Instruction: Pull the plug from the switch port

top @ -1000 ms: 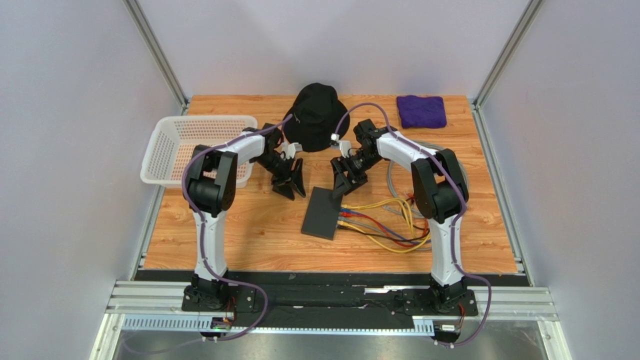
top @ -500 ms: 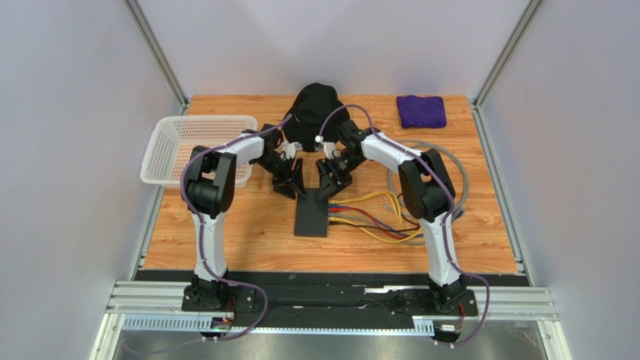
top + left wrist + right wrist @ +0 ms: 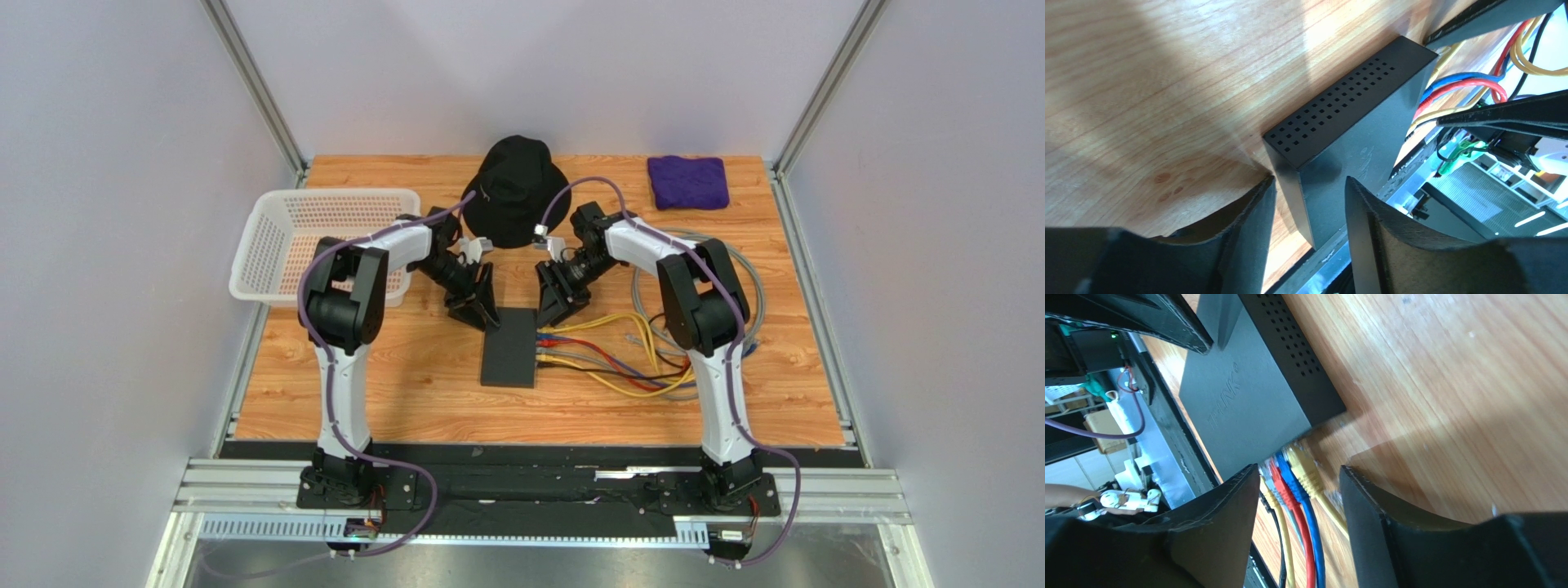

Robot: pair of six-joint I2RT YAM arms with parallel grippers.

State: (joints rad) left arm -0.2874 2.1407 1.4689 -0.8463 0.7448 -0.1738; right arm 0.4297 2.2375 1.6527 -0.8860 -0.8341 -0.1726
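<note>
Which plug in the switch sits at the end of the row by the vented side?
The yellow plug, outermost at the switch's vented corner; the blue plug and red plug sit further in.

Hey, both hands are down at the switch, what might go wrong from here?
The right hand straddles the yellow plug, blue plug and red plug packed side by side, so closing may pinch more than one. The left hand brackets only a corner of the switch; that hold may slip and the switch could twist or slide with the pull.

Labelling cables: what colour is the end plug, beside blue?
Yellow plug; clearest in the right wrist view.
</note>
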